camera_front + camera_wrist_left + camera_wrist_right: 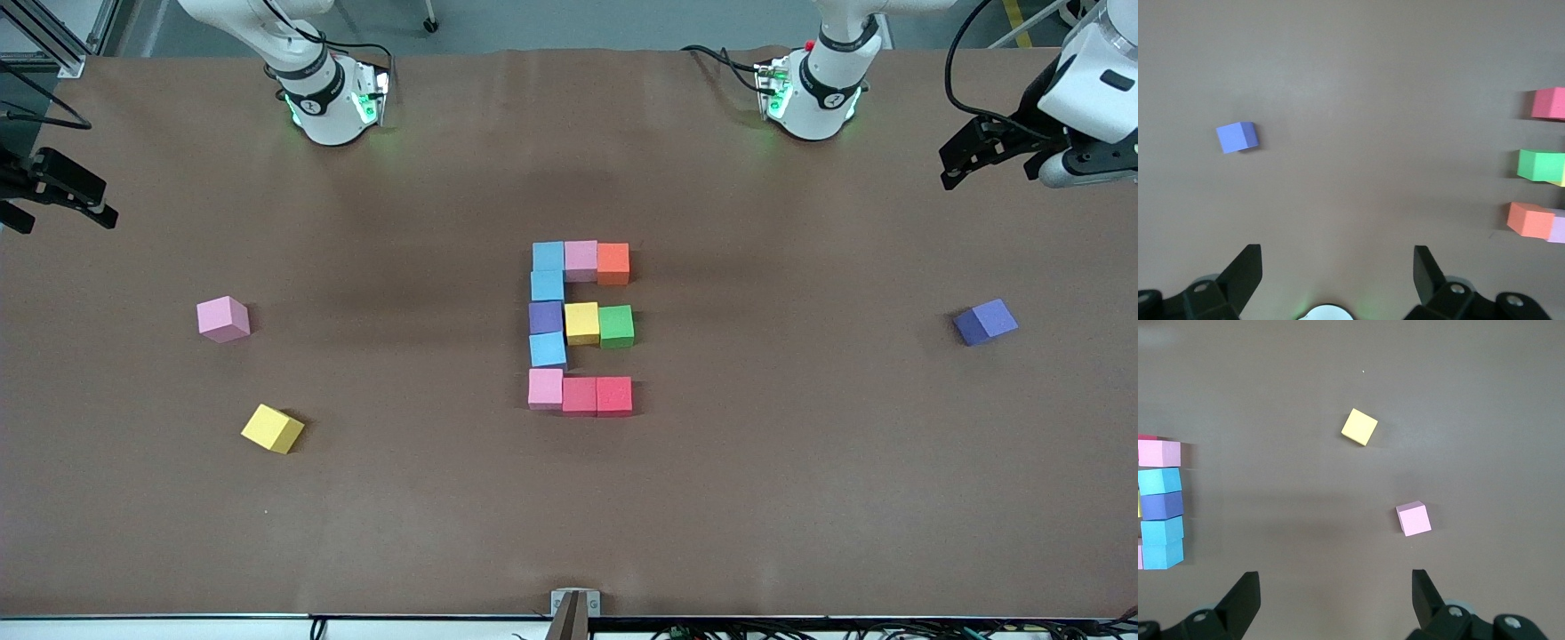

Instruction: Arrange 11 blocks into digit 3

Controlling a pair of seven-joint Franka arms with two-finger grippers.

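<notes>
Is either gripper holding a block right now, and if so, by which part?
Nothing is held. The left gripper is open over bare table near the loose purple block; the right gripper is open near the loose pink block.

I see three spare cubes on the brown bench (800,498): pink (223,319), yellow (272,428), purple (985,322). Small bracket (574,604) at the bench's near edge.
</notes>
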